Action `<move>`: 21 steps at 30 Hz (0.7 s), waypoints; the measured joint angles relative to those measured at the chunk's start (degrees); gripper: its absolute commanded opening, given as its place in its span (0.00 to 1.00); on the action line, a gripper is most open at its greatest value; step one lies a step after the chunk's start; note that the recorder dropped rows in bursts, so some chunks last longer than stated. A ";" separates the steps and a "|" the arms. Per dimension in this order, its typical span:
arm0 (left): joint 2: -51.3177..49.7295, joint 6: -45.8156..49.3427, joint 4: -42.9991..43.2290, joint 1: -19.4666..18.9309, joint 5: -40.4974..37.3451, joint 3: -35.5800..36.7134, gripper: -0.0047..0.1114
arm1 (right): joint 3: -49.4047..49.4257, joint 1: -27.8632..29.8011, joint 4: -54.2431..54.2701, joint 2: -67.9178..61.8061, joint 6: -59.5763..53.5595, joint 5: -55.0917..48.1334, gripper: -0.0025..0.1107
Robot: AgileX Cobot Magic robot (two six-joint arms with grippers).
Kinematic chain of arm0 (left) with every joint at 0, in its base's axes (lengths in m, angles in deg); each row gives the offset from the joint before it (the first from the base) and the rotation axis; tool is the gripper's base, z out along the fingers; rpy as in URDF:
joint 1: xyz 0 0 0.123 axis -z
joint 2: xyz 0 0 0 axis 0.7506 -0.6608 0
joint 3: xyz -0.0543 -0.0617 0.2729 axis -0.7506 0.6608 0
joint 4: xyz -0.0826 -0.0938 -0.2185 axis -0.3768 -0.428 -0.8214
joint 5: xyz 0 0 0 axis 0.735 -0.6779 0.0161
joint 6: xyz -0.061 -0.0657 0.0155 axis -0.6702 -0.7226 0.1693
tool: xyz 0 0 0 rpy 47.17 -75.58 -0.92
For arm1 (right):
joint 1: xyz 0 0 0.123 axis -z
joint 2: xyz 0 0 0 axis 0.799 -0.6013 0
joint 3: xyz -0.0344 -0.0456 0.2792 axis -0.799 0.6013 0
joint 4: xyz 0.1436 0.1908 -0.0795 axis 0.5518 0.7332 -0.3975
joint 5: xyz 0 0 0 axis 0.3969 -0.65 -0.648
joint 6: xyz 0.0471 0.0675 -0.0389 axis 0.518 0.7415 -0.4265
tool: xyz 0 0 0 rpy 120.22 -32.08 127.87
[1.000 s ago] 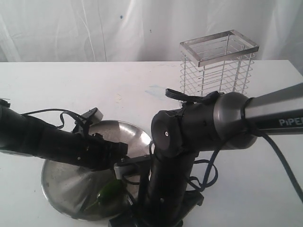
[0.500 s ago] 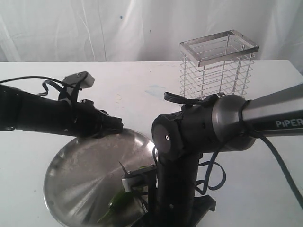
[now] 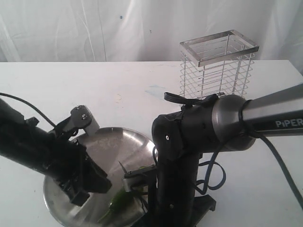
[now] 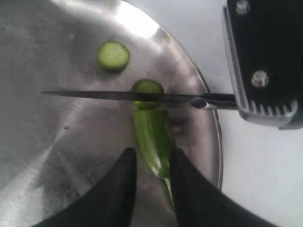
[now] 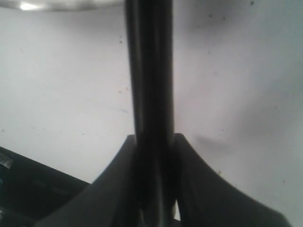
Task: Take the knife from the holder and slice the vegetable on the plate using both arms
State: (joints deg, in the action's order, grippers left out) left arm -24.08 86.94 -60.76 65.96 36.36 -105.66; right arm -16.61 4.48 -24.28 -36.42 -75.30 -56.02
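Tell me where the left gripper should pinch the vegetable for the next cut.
Pinch the vegetable across its narrow width near the stem end, clear of the knife. It lies lengthwise between the fingers of the left gripper, so probably from straight above.

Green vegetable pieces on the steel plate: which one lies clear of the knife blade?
The round green slice lying alone on the steel plate; the other slice and the long piece sit at the black knife.

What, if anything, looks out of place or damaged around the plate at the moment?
Nothing stands out. The vegetable is cut, but cleanly: one slice lies loose on the plate, and a second slice sits against the knife blade. The holder stands upright.
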 measured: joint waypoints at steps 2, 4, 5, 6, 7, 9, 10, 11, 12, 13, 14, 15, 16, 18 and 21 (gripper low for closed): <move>0.00 4.16 -2.21 0.83 0.00 1.04 0.60 | 0.00 0.00 0.00 0.00 0.00 0.00 0.02; 0.00 8.73 -4.86 2.67 -0.29 1.65 0.62 | 0.00 0.00 0.00 0.00 0.00 0.00 0.02; 0.00 10.51 -5.55 3.90 -0.26 1.91 0.62 | 0.00 0.00 0.00 0.00 0.00 0.14 0.02; 0.00 11.55 -5.79 4.94 0.08 2.34 0.62 | 0.00 0.00 0.00 0.00 0.00 0.45 0.02; -0.22 12.58 -5.91 6.29 1.06 2.68 0.62 | 0.00 0.00 0.00 0.00 0.00 0.69 0.02; -0.81 13.62 -5.88 8.56 4.02 3.70 0.62 | 0.00 0.00 0.00 0.00 0.00 0.94 0.02; -0.98 13.78 -5.78 9.53 5.71 4.02 0.62 | 0.00 0.00 0.00 0.00 0.00 1.04 0.02; -1.26 14.00 -5.78 10.26 6.99 4.11 0.62 | 0.00 0.00 0.00 0.00 0.00 1.04 0.02; -1.52 14.08 -5.78 10.71 7.88 4.24 0.62 | 0.00 0.00 0.00 0.00 0.00 1.07 0.02; -1.57 14.22 -5.78 11.00 8.50 4.24 0.62 | 0.00 0.00 0.00 0.00 0.00 1.16 0.02; -1.57 14.22 -5.78 11.28 9.32 4.24 0.62 | 0.00 0.00 0.00 0.00 0.00 1.16 0.02; -1.57 14.34 -5.78 11.49 10.29 4.24 0.62 | 0.00 0.00 0.00 0.00 0.00 1.16 0.02; -1.81 14.61 -5.78 11.50 11.26 4.24 0.62 | 0.00 0.00 0.00 0.00 0.00 1.16 0.02; -2.39 15.18 -5.78 11.58 13.21 4.24 0.61 | 0.00 0.00 0.00 0.00 0.00 1.19 0.02; -3.89 15.61 -5.78 11.58 14.60 4.11 0.61 | 0.00 0.00 0.00 0.00 0.00 1.29 0.02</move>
State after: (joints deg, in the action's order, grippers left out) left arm -27.98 102.55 -66.53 77.55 50.96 -101.56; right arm -16.61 4.48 -24.28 -36.42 -75.30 -54.73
